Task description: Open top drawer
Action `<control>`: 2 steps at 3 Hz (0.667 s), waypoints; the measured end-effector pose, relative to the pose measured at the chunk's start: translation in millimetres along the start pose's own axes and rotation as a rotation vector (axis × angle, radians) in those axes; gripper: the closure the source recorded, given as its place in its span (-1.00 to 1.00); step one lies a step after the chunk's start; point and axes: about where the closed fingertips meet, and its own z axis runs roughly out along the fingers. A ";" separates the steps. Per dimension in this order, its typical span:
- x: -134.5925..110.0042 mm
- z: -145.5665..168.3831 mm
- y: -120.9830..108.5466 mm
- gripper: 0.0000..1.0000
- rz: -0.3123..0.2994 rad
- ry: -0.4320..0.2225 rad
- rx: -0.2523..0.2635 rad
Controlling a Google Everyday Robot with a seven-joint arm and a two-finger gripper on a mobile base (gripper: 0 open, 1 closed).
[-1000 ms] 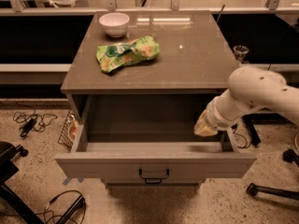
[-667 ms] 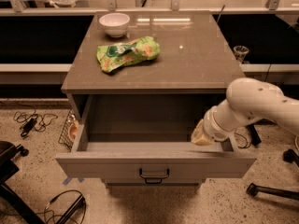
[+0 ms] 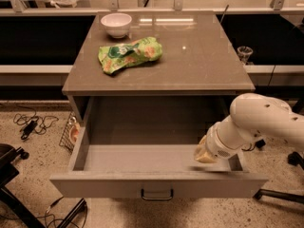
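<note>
Taking the cabinet top (image 3: 204, 65) as a clock face with twelve at its far edge, the bowl (image 3: 116, 24) sits on it at about eleven. The bag (image 3: 129, 56) lies just in front of the bowl, near nine. Below the top, the top drawer (image 3: 104, 188) stands out toward six, with its handle (image 3: 156, 194) at the middle of the front panel. The gripper (image 3: 205, 154) is inside the drawer box at about four, close behind the front panel. Its arm (image 3: 266, 122) reaches in over the drawer's side wall from three. On the floor at nine lie cables (image 3: 31, 125), and a wire basket (image 3: 70, 133) stands beside the drawer's side.
</note>
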 end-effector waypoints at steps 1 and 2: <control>0.5 -7.4 25.2 1.00 0.017 0.025 -0.030; -2.6 -23.9 73.6 1.00 0.044 0.071 -0.106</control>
